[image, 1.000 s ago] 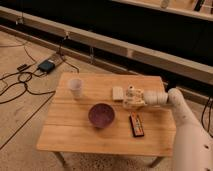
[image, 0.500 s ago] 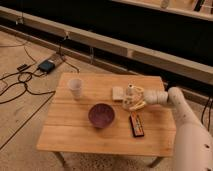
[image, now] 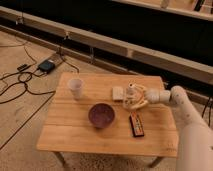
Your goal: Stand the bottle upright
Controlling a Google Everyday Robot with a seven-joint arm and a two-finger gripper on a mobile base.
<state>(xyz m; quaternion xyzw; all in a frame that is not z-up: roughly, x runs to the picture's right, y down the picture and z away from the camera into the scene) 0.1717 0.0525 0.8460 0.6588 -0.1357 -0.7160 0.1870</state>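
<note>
My gripper (image: pixel 133 98) reaches in from the right on its white arm and hangs low over the right middle of the wooden table (image: pixel 70 135). It is just right of the pale beige block (image: pixel 118 93). A small patch of white, the bottle (image: pixel 129 104), shows under and within the gripper. Most of the bottle is hidden by the gripper, so I cannot tell whether it lies flat or is tilted.
A white cup (image: pixel 76 88) stands at the table's left rear. A dark purple bowl (image: pixel 101 115) sits in the middle front. A flat black-and-red bar (image: pixel 136 124) lies just in front of the gripper. Cables and a dark box (image: pixel 46 65) lie on the floor to the left.
The gripper has risen slightly and turned a little. The cup, bowl, block and bar have not moved.
</note>
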